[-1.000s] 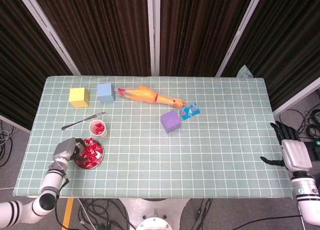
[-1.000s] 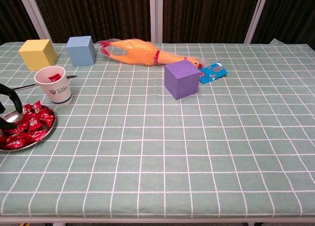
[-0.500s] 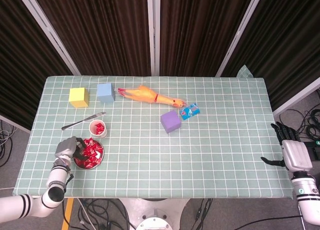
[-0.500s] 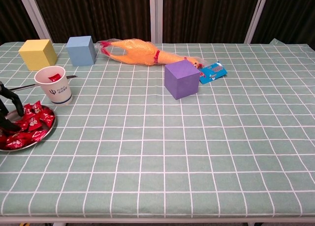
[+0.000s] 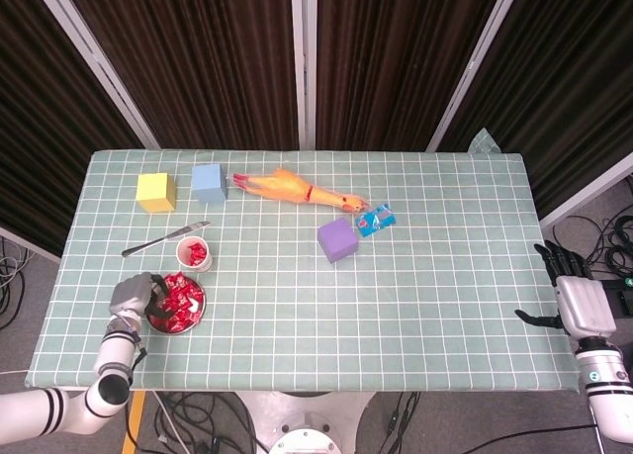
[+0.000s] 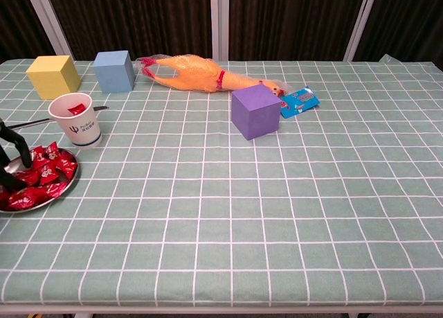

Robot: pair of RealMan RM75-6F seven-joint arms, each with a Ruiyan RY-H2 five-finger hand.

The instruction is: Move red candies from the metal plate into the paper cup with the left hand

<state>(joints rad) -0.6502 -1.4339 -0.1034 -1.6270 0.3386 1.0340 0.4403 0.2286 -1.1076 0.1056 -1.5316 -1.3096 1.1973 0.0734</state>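
The left robot hand [image 5: 132, 294] is found at the left rim of the plate [image 5: 194, 317], fingers [image 6: 15, 146] reaching down among the candies [image 5: 179, 299]. Whether a candy is pinched cannot be told; the fingertips are buried in the pile in the head view and the hand is cut off at the frame edge in the chest view.

Progress is judged to be early. At least one red candy is seen inside the cup [image 6: 77, 119], while a full heap is left on the plate. Most of the transfer is therefore still to be done.

The cup is placed just behind the plate, near but not touching it, so the carry is short. A knife [image 5: 164, 239] is laid just behind the cup, its tip close to the cup's rim; it lies beyond the route and is not judged a hindrance.

Further back on the surface [image 5: 445, 276], a yellow cube [image 5: 155, 191] and a blue cube [image 5: 209, 182] are noted, then a rubber chicken [image 5: 292, 189] lying on its side. A purple cube [image 5: 337, 239] and a blue packet [image 5: 375, 220] are set near the middle, well apart from the work area.

The right robot hand [image 5: 574, 298] is held off the right edge of the surface, fingers spread and empty. Nothing is found standing between plate and cup.
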